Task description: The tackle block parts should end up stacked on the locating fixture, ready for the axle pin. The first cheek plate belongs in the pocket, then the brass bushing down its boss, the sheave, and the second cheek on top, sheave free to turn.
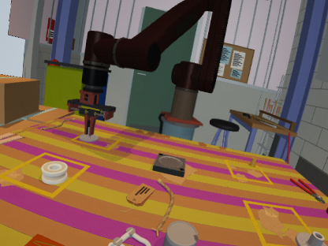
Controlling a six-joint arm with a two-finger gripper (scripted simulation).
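Observation:
My gripper [90, 132] reaches straight down onto a flat grey cheek plate [89, 138] that lies in a yellow-outlined square at the far left of the striped table. The dark square locating fixture [169, 164] with its round pocket sits near the table's middle, empty. A white sheave [54, 172] rests in another yellow square at the near left. A small brass bushing [252, 161] stands in a yellow square at the right, and a second grey cheek plate [314, 237] lies at the near right corner. The fingers are closing around the cheek plate's raised middle and still moving.
A cardboard box [17, 98] stands at the table's left edge behind the gripper. A tag [140, 194], a rope piece [167, 207], a grey can [180, 234] and a shackle [128, 237] lie along the near side. Red pliers [307, 189] lie at the right edge.

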